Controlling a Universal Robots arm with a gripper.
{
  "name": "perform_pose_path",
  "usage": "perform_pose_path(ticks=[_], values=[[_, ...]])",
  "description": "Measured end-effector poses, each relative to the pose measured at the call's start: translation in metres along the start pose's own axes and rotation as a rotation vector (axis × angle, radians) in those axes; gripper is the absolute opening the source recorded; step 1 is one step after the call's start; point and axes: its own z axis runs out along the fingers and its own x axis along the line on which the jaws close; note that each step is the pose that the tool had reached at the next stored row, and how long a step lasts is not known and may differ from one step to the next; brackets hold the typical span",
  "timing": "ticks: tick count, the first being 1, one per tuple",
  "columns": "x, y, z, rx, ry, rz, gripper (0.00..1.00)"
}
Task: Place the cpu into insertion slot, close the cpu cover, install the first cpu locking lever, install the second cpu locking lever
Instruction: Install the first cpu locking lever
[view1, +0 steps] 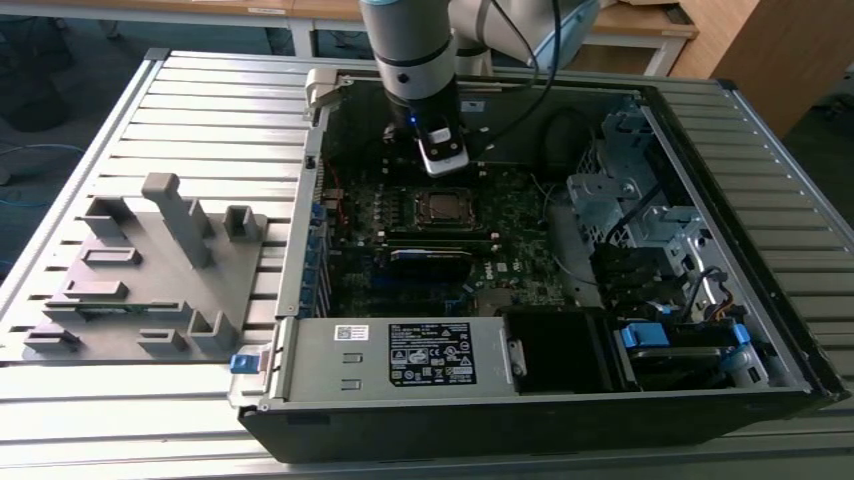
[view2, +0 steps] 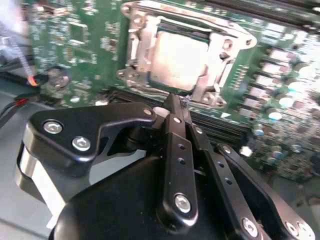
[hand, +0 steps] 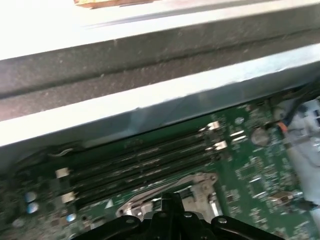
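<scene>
1. Toward the exterior view's left, a grey fixture (view1: 140, 270) is standing on the slatted table (view1: 214, 90), well apart from the open computer case (view1: 534, 425). It is posing no risk to me where I am working.
2. Inside the case, the motherboard (view1: 360, 285) is lying flat. The cpu (view2: 177, 60) is sitting in the insertion slot (view2: 182, 33), near the middle of the board's far half. The cpu cover (view2: 137, 47) is lying down over it, framing its silver top.
3. My gripper (view2: 175, 102) is hovering just beside the slot's edge nearest the memory slots (hand: 140, 162). Its fingers are pinched together to a narrow point, and I am making out nothing between them.
4. I judge the main danger is my tip sliding off the thin metal at the slot's rim. It could scrape the green board or knock the small parts around it.
5. If I am pushing down off-centre, the cover could be bending or lifting at one corner. That would be stressing the chip beneath.
6. I cannot tell whether either locking lever is hooked, so the cover may be springing up if it is left loose.
7. Toward the exterior view's right, a black cable (view1: 554, 130) is looping near the drive cage (view1: 607, 190). A wide swing of my arm that way could be snagging it.
</scene>
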Motion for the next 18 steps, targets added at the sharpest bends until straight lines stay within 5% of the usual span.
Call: perform_pose_path(ticks=[3,4,18], values=[[-0.0006,0.0001,0.0006,0.0236,0.0483,0.006,0.10],[-0.0007,0.0001,0.0008,0.0278,0.0569,0.007,0.10],[-0.0074,0.0021,0.0035,0.0278,0.0631,-0.014,0.10]])
